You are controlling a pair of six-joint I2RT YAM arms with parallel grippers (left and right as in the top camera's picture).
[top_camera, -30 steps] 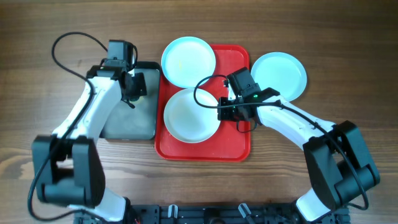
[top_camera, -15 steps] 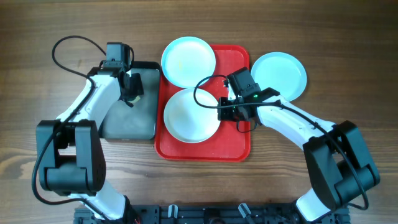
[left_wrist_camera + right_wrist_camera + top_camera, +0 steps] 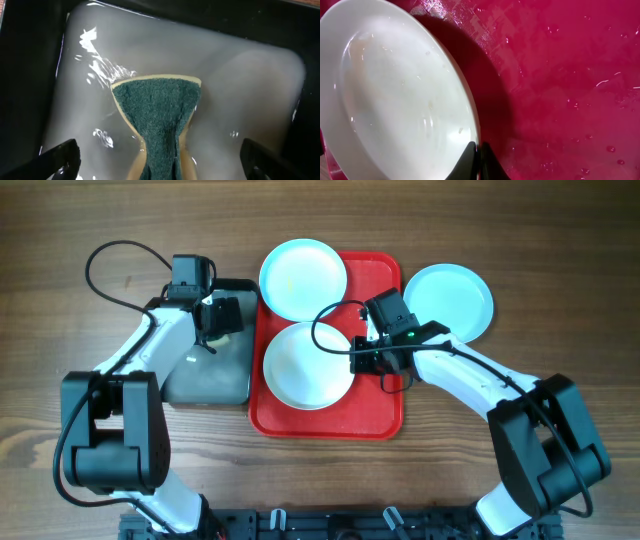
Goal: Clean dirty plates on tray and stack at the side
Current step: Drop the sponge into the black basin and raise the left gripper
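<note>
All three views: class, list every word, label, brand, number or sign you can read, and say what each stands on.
None: no text can be read in any view.
The red tray, white plate, pale blue plate at the tray's corner, pale blue plate beside the tray, dark pan and green sponge bear no print.
The right arm shows only a small green light, which is no sign.

Three plates around a wet red tray

The white plate (image 3: 308,365) sits on the red tray (image 3: 375,405), its left edge just inside the tray's left rim; both glisten with water droplets. The upper blue plate (image 3: 303,278) overlaps the tray's top left corner. The right blue plate (image 3: 449,301) lies off the tray, just beside its top right corner.
</note>
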